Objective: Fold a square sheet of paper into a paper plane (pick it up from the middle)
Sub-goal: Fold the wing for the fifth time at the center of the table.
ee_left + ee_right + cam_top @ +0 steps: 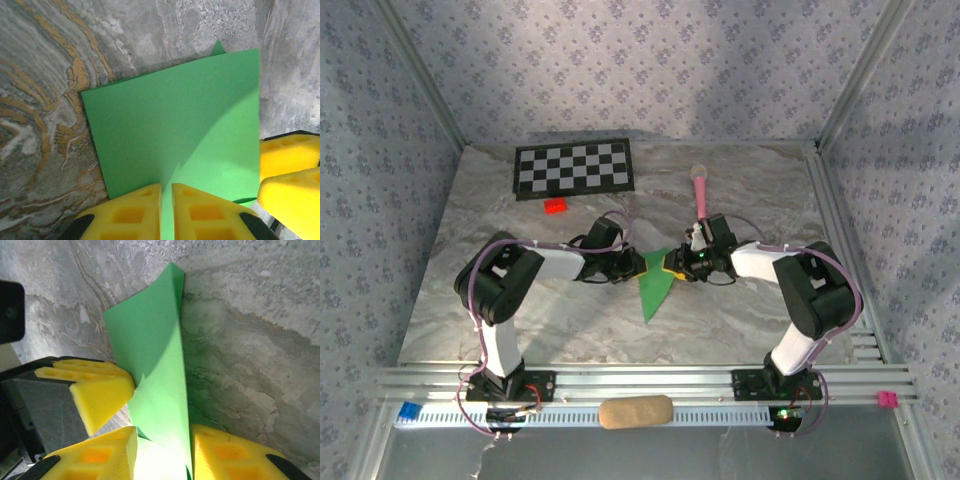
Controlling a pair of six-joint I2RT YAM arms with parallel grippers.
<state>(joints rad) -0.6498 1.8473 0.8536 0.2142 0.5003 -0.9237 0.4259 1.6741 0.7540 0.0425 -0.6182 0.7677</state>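
The square sheet of paper (pixel 654 285) is bright green and folded into a long pointed paper plane shape, its tip toward the near edge at mid-table. My left gripper (pixel 628 265) meets its upper left edge. In the left wrist view, that gripper (pixel 166 210) is shut on the paper (pixel 175 125), with only a thin sliver of green between the yellow fingers (pixel 130 212). My right gripper (pixel 672 265) comes from the right. Its jaws (pixel 162 455) stand apart, and a raised flap of the paper (pixel 155 365) runs up between them, against the right finger (pixel 225 452).
A black-and-white checkerboard (pixel 573 168) lies at the back left, with a small red block (pixel 555 206) in front of it. A pink microphone-shaped toy (pixel 701 190) lies behind the right gripper. A tan oblong thing (pixel 635 411) rests on the front rail.
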